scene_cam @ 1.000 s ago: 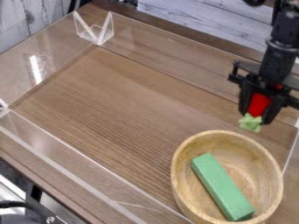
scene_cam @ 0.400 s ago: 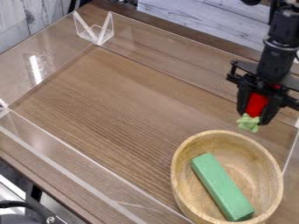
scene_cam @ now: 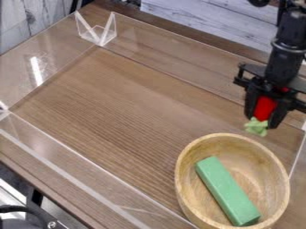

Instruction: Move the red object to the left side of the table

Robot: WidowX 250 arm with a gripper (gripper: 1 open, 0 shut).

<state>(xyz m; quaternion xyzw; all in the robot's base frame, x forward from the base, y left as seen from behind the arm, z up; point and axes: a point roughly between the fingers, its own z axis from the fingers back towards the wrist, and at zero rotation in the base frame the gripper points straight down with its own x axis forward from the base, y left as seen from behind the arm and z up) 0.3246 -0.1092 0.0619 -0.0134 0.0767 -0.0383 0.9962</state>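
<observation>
Table point(scene_cam: 120, 98) is the biggest, brown, and its edges get cut off. Bowl point(scene_cam: 189, 190) sits near the bottom, with the green block point(scene_cam: 226, 190) in it. The black gripper point(scene_cam: 263, 106) comes in at the right, its top cut off. Its jaws pinch the red toy point(scene_cam: 260, 111), by the table's right side above the bowl. They hide part of it, and its green end pokes out below.

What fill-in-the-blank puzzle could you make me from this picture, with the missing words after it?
The block in the bowl is coloured ____.
The bowl is made of ____.
The toy fruit between the gripper's fingers is mainly ____.
The toy's stem end points toward the ____, not the wire-like stand.

Missing words: green; wood; red; bowl
</observation>
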